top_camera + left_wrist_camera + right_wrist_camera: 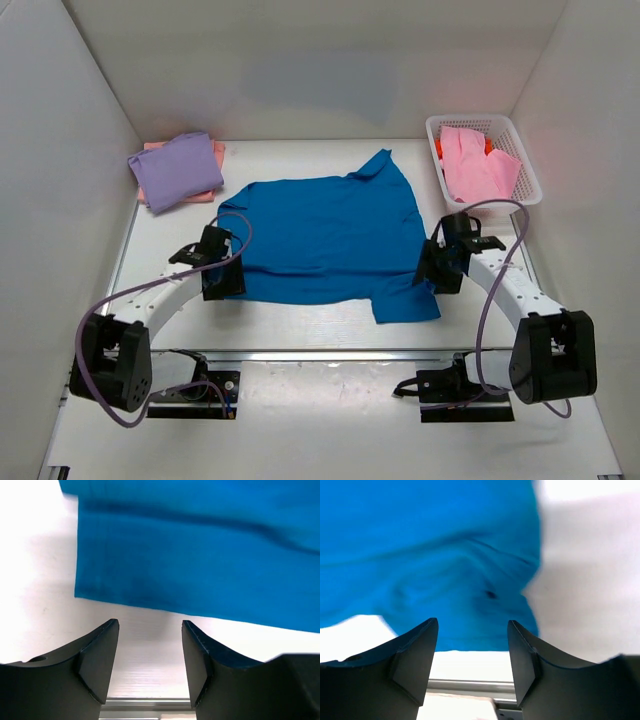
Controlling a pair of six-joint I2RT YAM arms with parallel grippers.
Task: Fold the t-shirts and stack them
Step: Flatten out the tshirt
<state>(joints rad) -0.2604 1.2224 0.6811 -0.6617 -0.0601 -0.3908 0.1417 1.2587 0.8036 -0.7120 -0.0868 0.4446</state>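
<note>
Left tool (150,630) and right tool (472,630) both sit part open, and we see nothing between their jaws. Each sits at a near corner of the bright blue t-shirt (325,235), which lies spread flat mid-worktop (300,330). A folded lavender t-shirt (175,170) lies on a salmon t-shirt (218,152) far left. A light pink t-shirt (475,165) fills the basket (528,180) far right.

One overhead view, two wrist close-ups.
Top looks down over the whole worktop (300,328); wrists sit low, close against the shared blue t-shirt (330,235), right one seemingly blurred.
</note>
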